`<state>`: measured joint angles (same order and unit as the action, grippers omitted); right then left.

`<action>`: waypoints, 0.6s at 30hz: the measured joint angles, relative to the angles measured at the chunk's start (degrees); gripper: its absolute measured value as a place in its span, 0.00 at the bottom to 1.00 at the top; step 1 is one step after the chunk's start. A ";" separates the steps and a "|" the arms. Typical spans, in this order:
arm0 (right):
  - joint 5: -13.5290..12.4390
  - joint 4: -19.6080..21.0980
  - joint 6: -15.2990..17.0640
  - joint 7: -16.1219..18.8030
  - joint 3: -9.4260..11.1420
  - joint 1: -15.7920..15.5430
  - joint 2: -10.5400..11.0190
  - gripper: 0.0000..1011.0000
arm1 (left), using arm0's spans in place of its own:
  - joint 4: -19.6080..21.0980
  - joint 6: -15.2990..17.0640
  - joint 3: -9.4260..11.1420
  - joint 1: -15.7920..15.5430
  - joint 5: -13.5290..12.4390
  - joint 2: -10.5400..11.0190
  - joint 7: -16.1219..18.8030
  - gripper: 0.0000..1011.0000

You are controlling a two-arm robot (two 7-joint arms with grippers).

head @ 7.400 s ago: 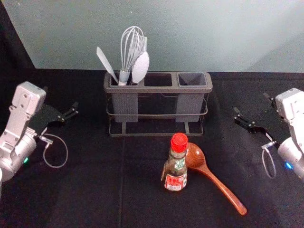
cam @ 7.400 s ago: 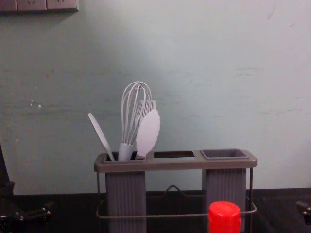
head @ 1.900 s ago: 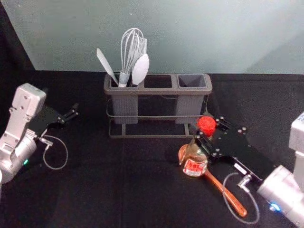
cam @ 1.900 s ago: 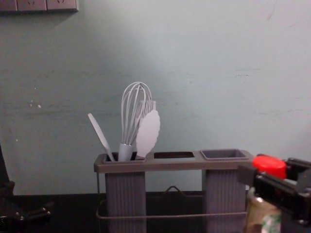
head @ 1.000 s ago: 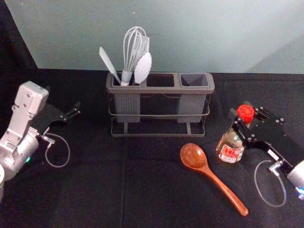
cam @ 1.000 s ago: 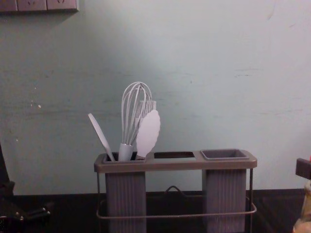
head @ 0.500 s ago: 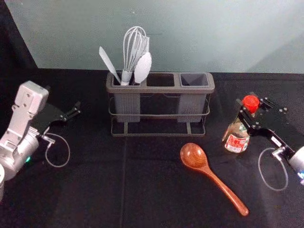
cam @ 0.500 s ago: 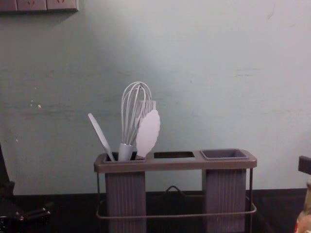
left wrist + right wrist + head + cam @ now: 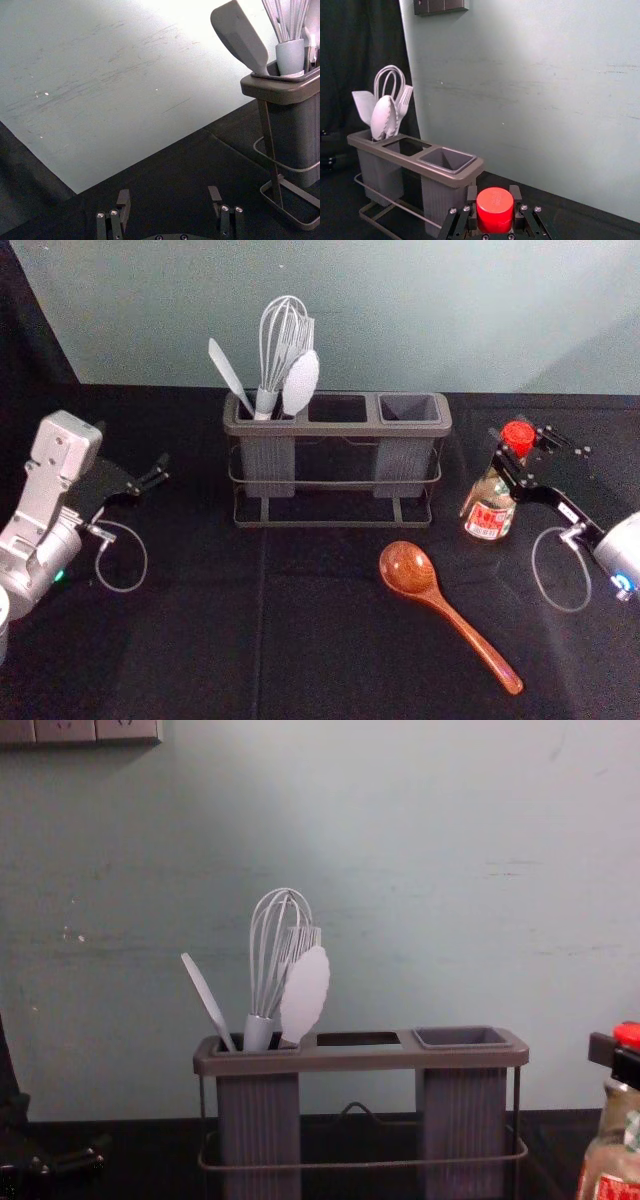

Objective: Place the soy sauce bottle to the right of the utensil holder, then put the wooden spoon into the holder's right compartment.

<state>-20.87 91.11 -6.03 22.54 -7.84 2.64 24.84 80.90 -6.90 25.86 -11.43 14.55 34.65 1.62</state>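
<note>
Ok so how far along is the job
The soy sauce bottle looks right of the utensil holder, but the right gripper holds it near the cap. Left to do: release it, then put the wooden spoon, lying on the table, into the empty right compartment. The left gripper sits idle.

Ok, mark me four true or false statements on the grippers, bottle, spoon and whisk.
1. The right gripper grips the soy sauce bottle. True.
2. The wooden spoon stands in the right compartment. False: it lies on the black cloth in front of the utensil holder.
3. The whisk is in the left compartment. True.
4. The left gripper is shut. False: it is open, with nothing between its fingers.
</note>
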 joint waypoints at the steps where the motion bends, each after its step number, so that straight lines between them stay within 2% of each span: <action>1: -0.03 -0.71 -0.08 0.13 -0.23 0.70 -0.14 0.38 | 0.00 0.00 0.00 0.00 0.00 0.00 0.00 1.00; 10: -0.99 -5.87 -0.41 1.12 -1.40 5.16 -1.33 0.38 | 0.00 0.00 0.00 0.00 0.00 0.00 0.00 1.00; 18: -1.30 -9.22 -0.89 1.54 -2.18 7.72 -2.11 0.38 | 0.00 0.00 0.00 0.00 0.00 0.00 0.00 1.00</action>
<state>-22.16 81.89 -6.93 24.08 -10.02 10.36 22.73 80.90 -6.91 25.86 -11.43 14.55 34.65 1.62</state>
